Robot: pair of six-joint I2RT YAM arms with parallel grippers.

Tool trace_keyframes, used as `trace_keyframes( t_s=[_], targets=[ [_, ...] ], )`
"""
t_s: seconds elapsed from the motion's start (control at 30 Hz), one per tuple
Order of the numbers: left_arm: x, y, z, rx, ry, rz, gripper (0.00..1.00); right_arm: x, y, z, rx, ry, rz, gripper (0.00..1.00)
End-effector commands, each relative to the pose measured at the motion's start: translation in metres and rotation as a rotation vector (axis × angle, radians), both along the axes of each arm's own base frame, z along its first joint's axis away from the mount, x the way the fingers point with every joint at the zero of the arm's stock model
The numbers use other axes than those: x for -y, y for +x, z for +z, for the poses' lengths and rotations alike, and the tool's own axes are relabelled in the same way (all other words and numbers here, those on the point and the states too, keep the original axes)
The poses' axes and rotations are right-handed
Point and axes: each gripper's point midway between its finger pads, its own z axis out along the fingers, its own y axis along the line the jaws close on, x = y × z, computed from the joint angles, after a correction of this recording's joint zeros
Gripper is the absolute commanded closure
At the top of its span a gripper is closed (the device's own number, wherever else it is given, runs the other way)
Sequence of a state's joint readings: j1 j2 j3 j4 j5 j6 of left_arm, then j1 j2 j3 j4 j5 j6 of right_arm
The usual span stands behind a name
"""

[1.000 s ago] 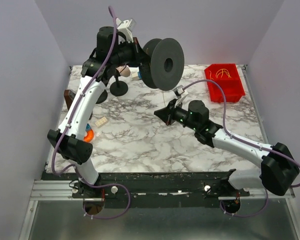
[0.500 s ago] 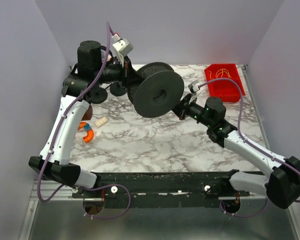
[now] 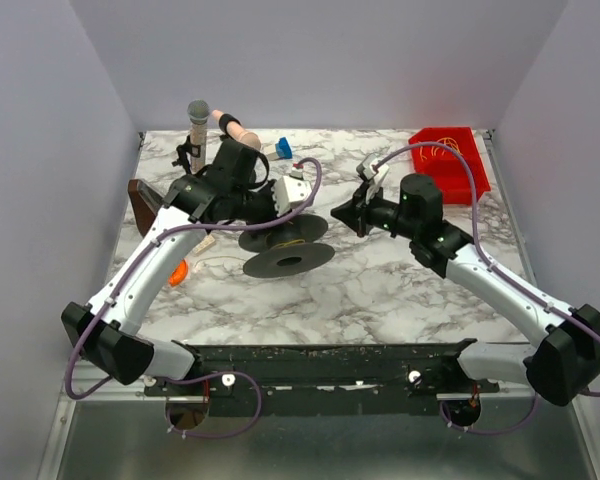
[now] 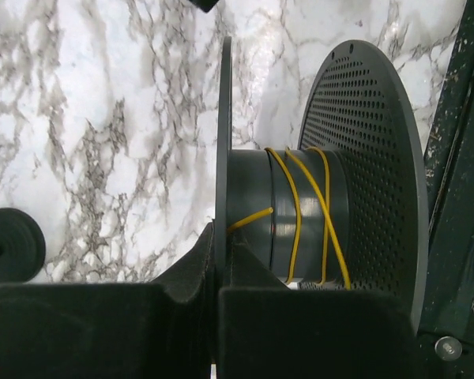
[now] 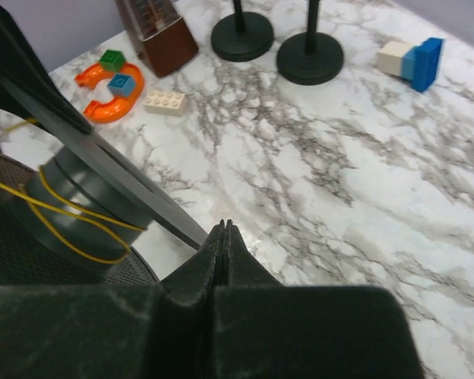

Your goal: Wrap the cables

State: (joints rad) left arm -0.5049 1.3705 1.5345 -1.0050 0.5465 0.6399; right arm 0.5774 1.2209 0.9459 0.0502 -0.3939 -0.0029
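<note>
While left gripper [image 4: 220,254] clamps one spool [image 4: 367,158] | three cable [image 4: 295,213] turns | right gripper [image 5: 223,237] pinched together

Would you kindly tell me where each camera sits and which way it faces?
Top external: above, behind both arms, looking down on them and the table.
Left wrist: looks along the left gripper, clamped on the spool wound with cable.
Right wrist: looks past the shut right gripper across the table.
Shared: all see the spool.

Probably a robotics lab: plain walls [image 3: 380,60] enclose a marble-patterned table [image 3: 380,290] on aluminium rail [image 3: 105,380].
</note>
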Motion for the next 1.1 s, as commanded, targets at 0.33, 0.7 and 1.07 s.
trace_keyframes(
  t_s=[0.33,0.7,1.07],
  targets=[
    [0.041,0.014,-0.096,-0.477,-0.088,0.127,1.0,-0.014,-0.012,-0.027,-0.16,0.008,0.062,0.99],
    [0.052,0.039,-0.143,-0.66,-0.162,0.2,1.0,0.009,-0.002,-0.065,-0.254,-0.091,-0.06,0.99],
    [0.037,0.041,-0.144,-0.496,-0.069,0.198,1.0,0.117,0.01,-0.105,-0.515,-0.097,-0.625,0.43]
  ],
)
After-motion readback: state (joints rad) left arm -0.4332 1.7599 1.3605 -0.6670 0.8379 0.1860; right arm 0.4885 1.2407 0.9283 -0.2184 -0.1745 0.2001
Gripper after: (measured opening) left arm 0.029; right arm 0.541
